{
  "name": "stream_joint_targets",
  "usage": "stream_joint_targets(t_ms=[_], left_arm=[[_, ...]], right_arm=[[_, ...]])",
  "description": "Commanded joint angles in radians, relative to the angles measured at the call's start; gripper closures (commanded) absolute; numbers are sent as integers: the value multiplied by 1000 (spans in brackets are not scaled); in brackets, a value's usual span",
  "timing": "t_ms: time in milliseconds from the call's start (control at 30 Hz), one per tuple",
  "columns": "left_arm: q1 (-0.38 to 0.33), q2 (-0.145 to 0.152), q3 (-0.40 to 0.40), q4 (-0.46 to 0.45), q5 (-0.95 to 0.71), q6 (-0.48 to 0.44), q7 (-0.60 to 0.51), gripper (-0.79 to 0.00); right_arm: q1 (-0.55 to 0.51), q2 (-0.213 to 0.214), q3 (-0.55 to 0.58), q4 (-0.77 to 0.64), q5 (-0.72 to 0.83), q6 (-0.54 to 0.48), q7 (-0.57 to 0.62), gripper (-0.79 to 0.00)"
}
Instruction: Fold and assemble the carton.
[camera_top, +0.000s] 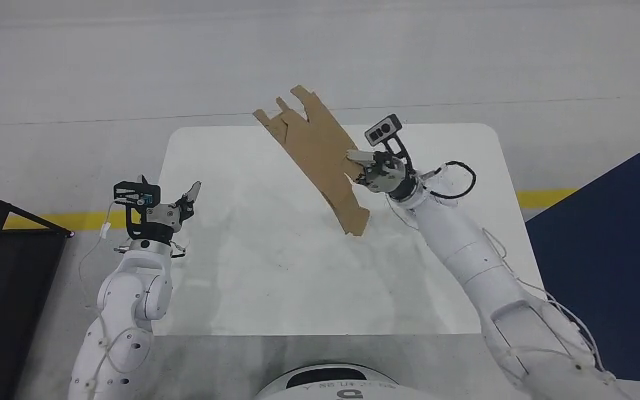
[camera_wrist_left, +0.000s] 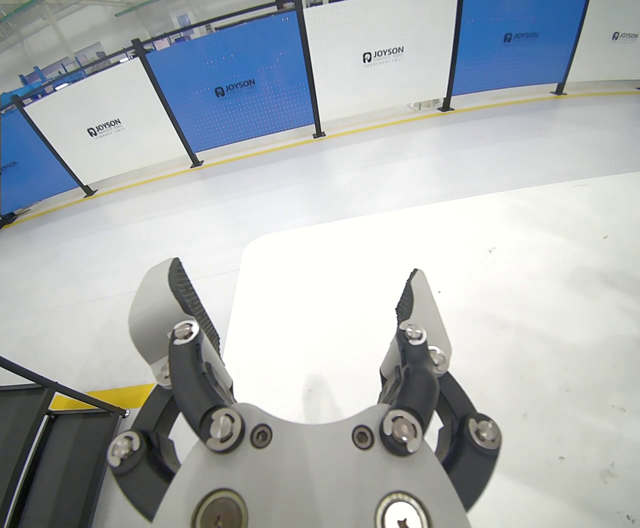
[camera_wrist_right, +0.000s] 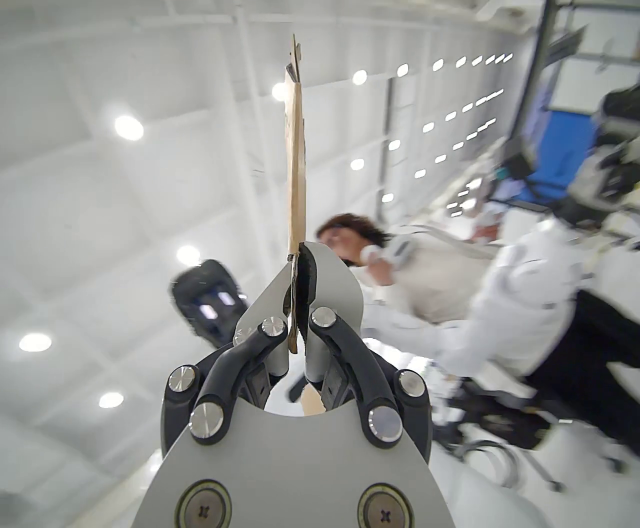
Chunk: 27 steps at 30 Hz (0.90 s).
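A flat brown carton (camera_top: 318, 155) is held up off the white table (camera_top: 260, 270), tilted, its notched flaps toward the table's far edge. My right gripper (camera_top: 356, 165) is shut on the carton's right edge. In the right wrist view the carton (camera_wrist_right: 296, 165) stands edge-on, pinched between the gripper's (camera_wrist_right: 299, 265) pads. My left gripper (camera_top: 190, 192) hovers open over the table's left edge, well apart from the carton. Nothing lies between the open fingers (camera_wrist_left: 192, 305) in the left wrist view.
A dark rack (camera_top: 25, 270) stands on the floor left of the table. A yellow floor line (camera_top: 60, 220) runs behind the table. Blue and white partition panels (camera_wrist_left: 280, 75) stand far off across the floor.
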<state>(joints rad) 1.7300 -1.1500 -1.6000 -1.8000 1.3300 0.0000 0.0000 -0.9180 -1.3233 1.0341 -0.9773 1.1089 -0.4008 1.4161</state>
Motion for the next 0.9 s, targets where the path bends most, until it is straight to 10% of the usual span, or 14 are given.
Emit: stream_joint_targets(t_ms=[0, 167, 367, 867], left_arm=[[0, 0, 0, 0, 0, 0, 0, -785], [0, 0, 0, 0, 0, 0, 0, -785], [0, 0, 0, 0, 0, 0, 0, -785], [0, 0, 0, 0, 0, 0, 0, -785]], right_arm=[[-20, 19, 42, -73, -206, -109, -106, 0], [-97, 69, 158, -219, -747, -327, -358, 0], [-195, 88, 217, -386, -1076, -289, -580, 0], [-271, 107, 258, -504, -1293, -232, -700, 0]])
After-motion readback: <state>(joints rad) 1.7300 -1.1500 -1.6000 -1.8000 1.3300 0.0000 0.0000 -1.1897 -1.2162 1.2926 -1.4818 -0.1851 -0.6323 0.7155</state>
